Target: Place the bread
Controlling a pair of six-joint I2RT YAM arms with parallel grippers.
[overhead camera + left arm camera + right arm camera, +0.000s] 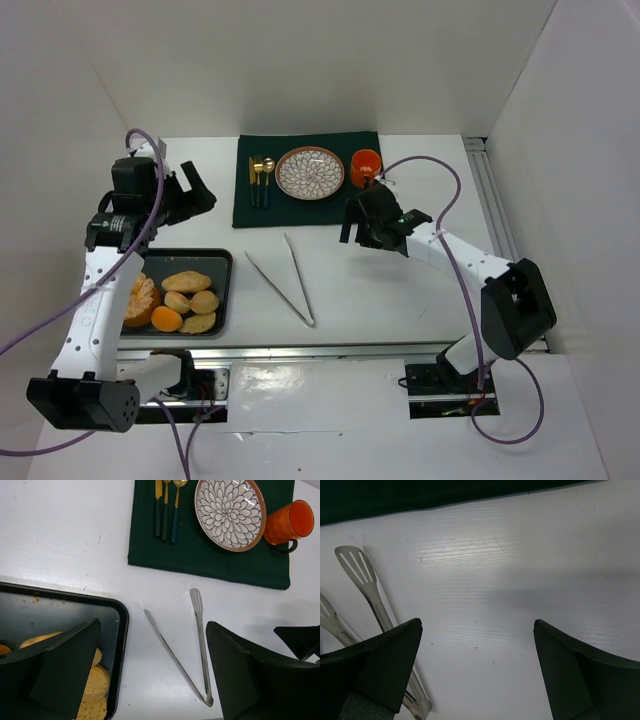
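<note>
My left claw [192, 195] hangs spread wide with nothing in it, toward 12 o'clock from the black tray [222, 262]. The bread [186, 281], four rolls, lies in that tray at the table's 8 o'clock. A peeled orange [140, 298] sits at the rolls' 9 o'clock and a tangerine [166, 319] at their 7. Steel tongs [300, 285] lie mid-table, tips toward 12. My right claw [356, 232] hovers at the tongs' 2 o'clock, likewise splayed and empty, at 6 o'clock from the orange mug [365, 165].
</note>
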